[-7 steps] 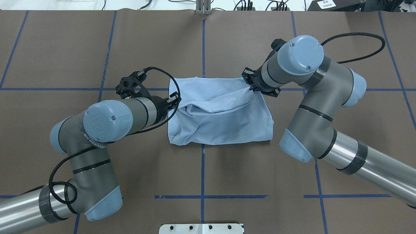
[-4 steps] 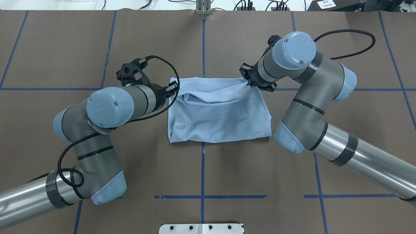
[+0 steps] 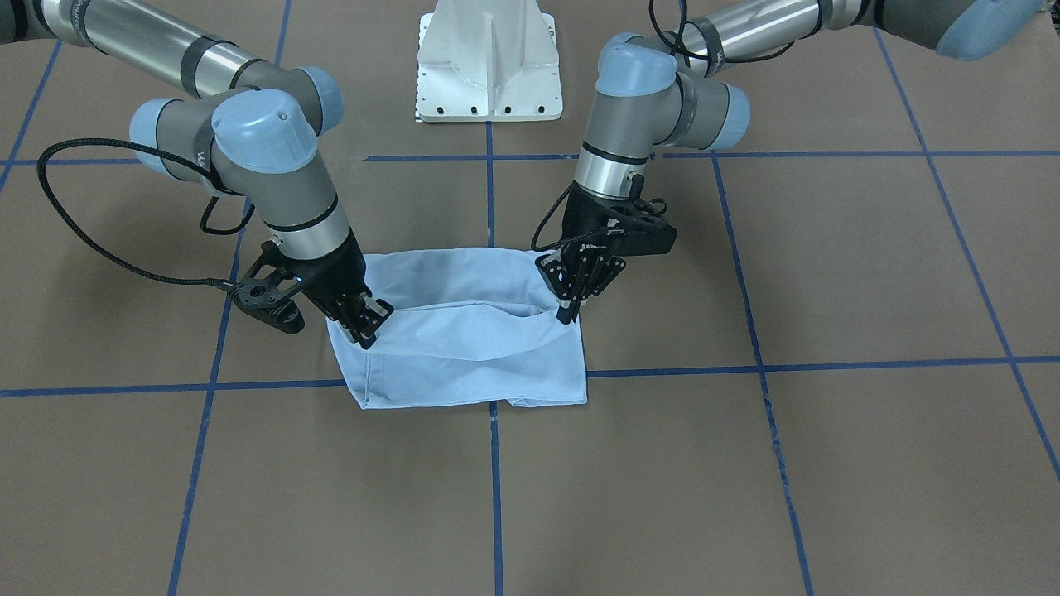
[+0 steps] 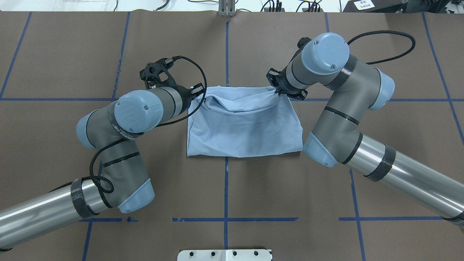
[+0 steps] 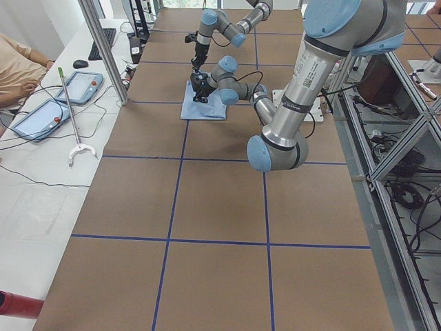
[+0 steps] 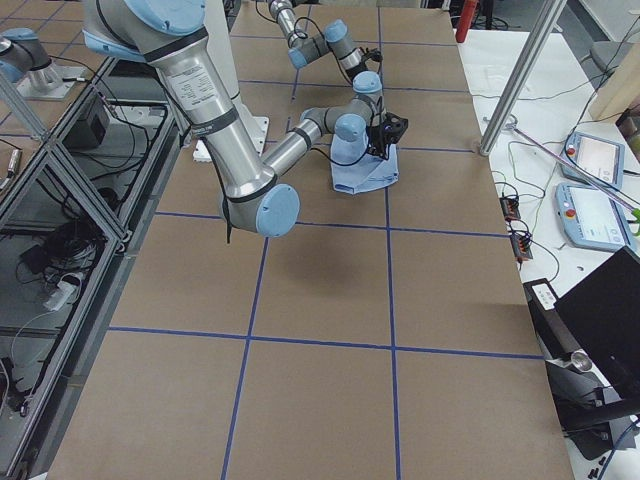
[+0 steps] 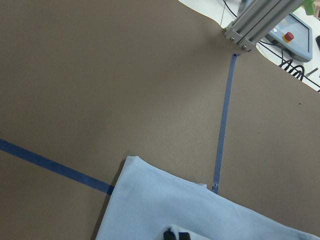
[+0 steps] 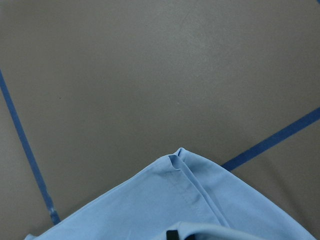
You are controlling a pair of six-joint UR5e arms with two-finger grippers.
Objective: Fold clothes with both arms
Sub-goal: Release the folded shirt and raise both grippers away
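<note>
The clothes are one light blue T-shirt point(image 4: 243, 128), half folded on the brown table; no print or tag shows. Its top layer is lifted into a sagging band along the far edge. My left gripper point(image 4: 201, 95) is shut on that layer's left corner, and my right gripper point(image 4: 277, 92) is shut on its right corner. From the front, the left gripper point(image 3: 569, 315) and right gripper point(image 3: 365, 335) pinch the raised edge just above the shirt point(image 3: 472, 360). Each wrist view shows only black fingertips point(image 7: 175, 234) point(image 8: 172, 235) at the bottom edge, on blue cloth.
Blue tape lines point(image 4: 226, 47) divide the brown table cover. The white pedestal base point(image 3: 489, 66) stands behind the shirt on the robot's side. An aluminium post point(image 4: 226, 9) rises at the far edge. Beyond it a person point(image 5: 17, 69) sits by teach pendants point(image 5: 79, 86).
Both grippers have carried the lifted layer away from the robot, toward the shirt's far edge. The raised fold now lies close to that edge, and both arms have reached further forward.
</note>
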